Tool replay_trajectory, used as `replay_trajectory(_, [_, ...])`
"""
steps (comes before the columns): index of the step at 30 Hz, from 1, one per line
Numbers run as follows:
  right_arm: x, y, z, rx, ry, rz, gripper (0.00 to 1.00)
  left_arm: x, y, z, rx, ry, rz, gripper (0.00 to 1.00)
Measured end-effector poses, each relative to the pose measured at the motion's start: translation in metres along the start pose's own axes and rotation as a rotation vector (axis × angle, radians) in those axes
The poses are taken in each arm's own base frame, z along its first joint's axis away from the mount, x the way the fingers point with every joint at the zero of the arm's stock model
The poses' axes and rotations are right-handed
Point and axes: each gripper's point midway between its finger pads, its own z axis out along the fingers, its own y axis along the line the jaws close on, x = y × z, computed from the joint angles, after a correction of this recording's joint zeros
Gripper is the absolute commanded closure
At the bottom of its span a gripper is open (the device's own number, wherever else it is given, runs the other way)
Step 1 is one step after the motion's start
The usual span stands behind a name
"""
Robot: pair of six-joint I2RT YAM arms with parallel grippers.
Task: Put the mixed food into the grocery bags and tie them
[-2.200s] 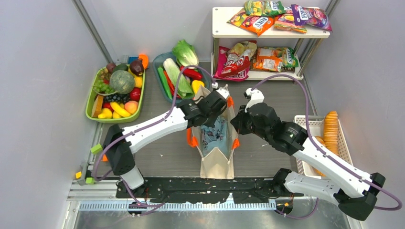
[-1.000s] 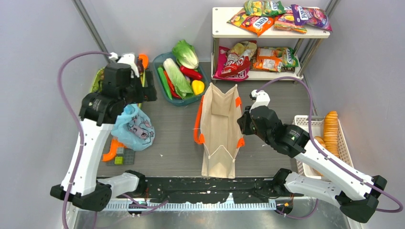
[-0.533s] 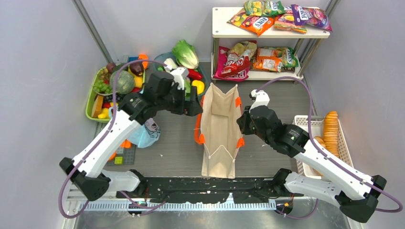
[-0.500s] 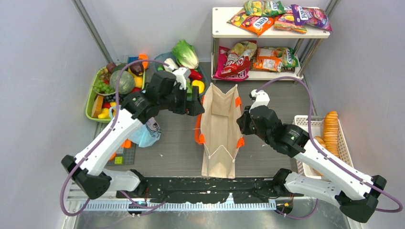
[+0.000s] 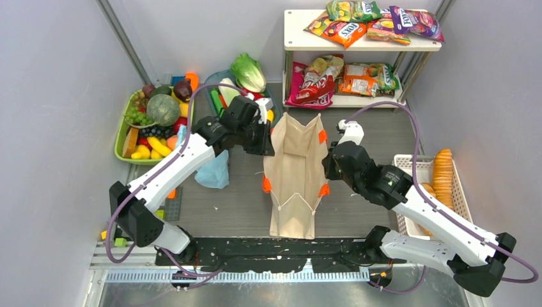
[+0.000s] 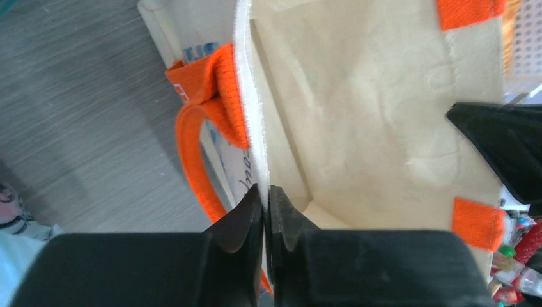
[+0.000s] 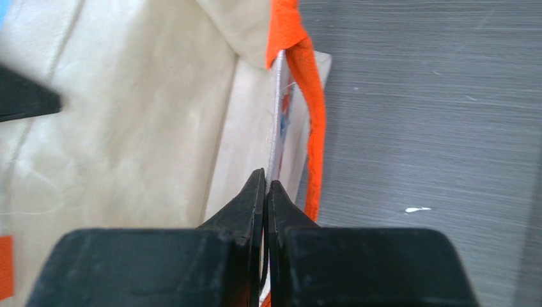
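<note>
The beige canvas tote (image 5: 294, 173) with orange handles stands open mid-table. My left gripper (image 5: 267, 146) is shut on the tote's left rim (image 6: 255, 153), next to an orange handle (image 6: 195, 147). My right gripper (image 5: 327, 167) is shut on the tote's right rim (image 7: 276, 128), beside the other orange handle (image 7: 310, 115). The light-blue plastic bag (image 5: 214, 171) lies left of the tote, under my left arm. Snack packets (image 5: 374, 22) lie on the white shelf. Toy produce fills the green tray (image 5: 160, 118), and a pale-green cabbage (image 5: 248, 70) lies in the blue tray.
A white two-level shelf (image 5: 294, 38) stands at the back right. A white mesh basket (image 5: 409, 169) with tan bread loaves is at the right. Small building blocks (image 5: 163, 208) lie on the floor at the left.
My left arm swung from the far left to the tote, leaving the light-blue bag on the floor, and shut on the tote's left rim. My right gripper stayed on the right rim.
</note>
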Motion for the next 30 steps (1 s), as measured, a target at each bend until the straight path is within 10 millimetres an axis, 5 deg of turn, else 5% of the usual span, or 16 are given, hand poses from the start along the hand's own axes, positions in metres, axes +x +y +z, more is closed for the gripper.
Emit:
replay_trajectory(5, [-0.007,-0.021,-0.003,0.126,-0.009,-0.023,0.95,-0.003,0.018,-0.008,-0.115,-0.015,0.034,1.0])
replay_trajectory(17, [-0.051,-0.065,-0.024,0.335,-0.117,-0.06,0.95,-0.039,0.048,-0.078,-0.428,-0.163,0.134,1.0])
replay_trajectory(25, [-0.059,-0.102,-0.027,0.455,-0.115,-0.029,0.95,-0.037,0.073,-0.096,-0.606,-0.166,0.164,1.0])
replay_trajectory(30, [-0.063,-0.101,-0.033,0.409,-0.122,-0.036,0.95,-0.036,0.071,-0.094,-0.595,-0.159,0.177,1.0])
